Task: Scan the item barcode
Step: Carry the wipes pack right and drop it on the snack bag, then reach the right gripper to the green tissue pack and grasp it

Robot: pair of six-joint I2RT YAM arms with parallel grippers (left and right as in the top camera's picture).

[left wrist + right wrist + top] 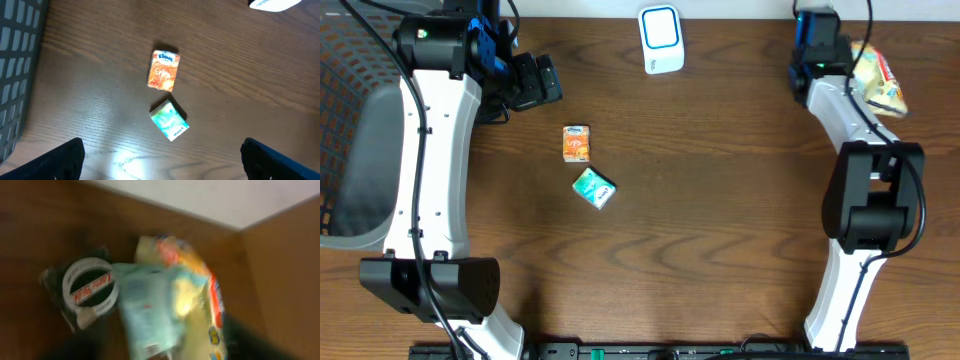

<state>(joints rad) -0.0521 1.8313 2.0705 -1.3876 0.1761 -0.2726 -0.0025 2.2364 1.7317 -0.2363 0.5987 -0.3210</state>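
Left end effector [548,80] spread wide, orange Kleenex pack [577,144] and green tissue pack [593,188] just beside each other on the desk [720,210], white scanner [661,40] at far edge, right end effector [820,45] by snack packets [878,78], state too blurred to tell

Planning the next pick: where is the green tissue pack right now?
The green tissue pack lies left of centre in the overhead view, just below the orange Kleenex pack.
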